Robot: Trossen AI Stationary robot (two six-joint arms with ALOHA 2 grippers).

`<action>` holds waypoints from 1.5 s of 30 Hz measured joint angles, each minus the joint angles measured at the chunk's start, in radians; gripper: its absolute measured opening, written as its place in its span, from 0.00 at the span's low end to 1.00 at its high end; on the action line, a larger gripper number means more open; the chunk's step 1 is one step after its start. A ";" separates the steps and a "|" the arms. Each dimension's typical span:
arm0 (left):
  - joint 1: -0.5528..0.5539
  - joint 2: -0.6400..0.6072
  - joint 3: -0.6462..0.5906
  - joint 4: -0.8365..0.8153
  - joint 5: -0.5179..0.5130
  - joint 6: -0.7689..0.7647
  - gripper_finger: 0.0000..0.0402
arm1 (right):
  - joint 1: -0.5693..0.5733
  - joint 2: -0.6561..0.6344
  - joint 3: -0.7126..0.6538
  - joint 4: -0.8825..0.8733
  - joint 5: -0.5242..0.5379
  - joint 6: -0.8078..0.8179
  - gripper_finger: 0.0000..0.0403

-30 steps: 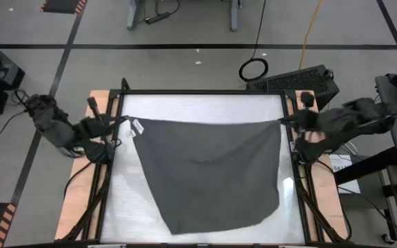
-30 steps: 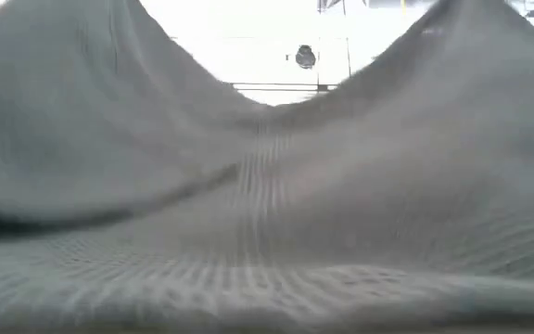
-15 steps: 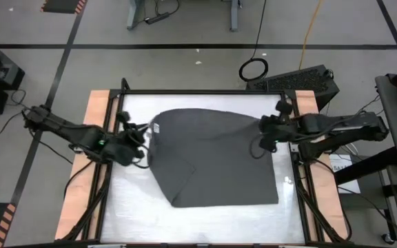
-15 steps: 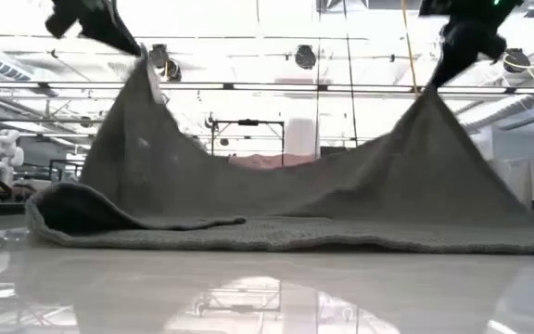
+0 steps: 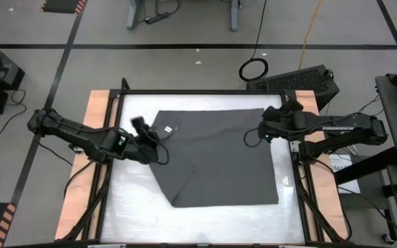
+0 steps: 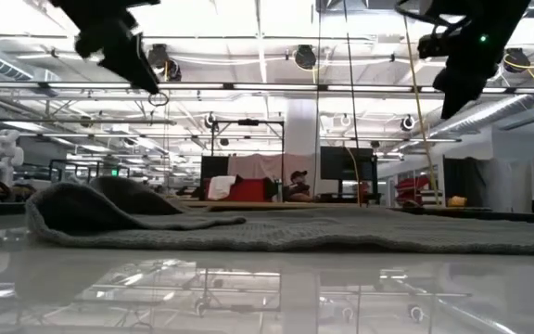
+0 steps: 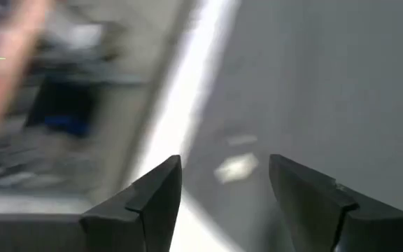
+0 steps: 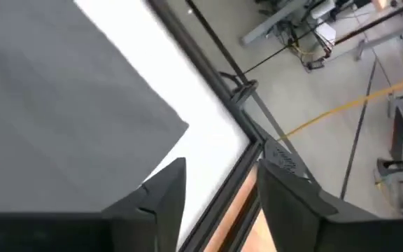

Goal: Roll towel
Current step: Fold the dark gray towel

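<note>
Towel (image 5: 216,155) laid flat on the table (image 5: 126,213).
Both grippers are held open above it, empty: left gripper (image 5: 143,127) over its left corner, right gripper (image 5: 262,131) over its right corner.

The left arm reaches in from nine o'clock, its left claw (image 5: 158,138) open with both fingers (image 7: 152,199) spread apart and holding nothing. The right arm extends from three o'clock; the right claw (image 5: 253,135) is likewise parted and empty.
</note>
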 joint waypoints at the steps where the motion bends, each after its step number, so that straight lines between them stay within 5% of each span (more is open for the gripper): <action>1: 0.000 0.002 0.000 0.058 0.097 0.014 0.56 | 0.000 -0.011 0.000 0.019 -0.006 -0.005 0.44; 5: 0.001 0.074 0.002 0.267 0.366 0.019 0.56 | 0.003 -0.034 0.000 0.201 -0.222 -0.142 0.46; 8: 0.002 0.166 0.001 0.330 0.416 0.022 0.56 | 0.007 -0.025 -0.002 0.350 -0.435 -0.223 0.46; 11: 0.009 0.288 0.001 0.363 0.446 0.065 0.56 | 0.030 -0.005 -0.038 0.480 -0.529 -0.266 0.45; 19: 0.027 0.515 0.000 0.565 0.527 0.144 0.49 | 0.080 0.024 -0.245 0.681 -0.637 -0.248 0.39; 36: 0.126 0.670 0.002 0.718 0.633 0.226 0.38 | 0.148 0.024 -0.564 1.009 -0.662 -0.095 0.32; 45: 0.128 0.661 0.020 0.694 0.633 0.304 0.08 | 0.147 0.024 -0.633 1.028 -0.662 -0.072 0.30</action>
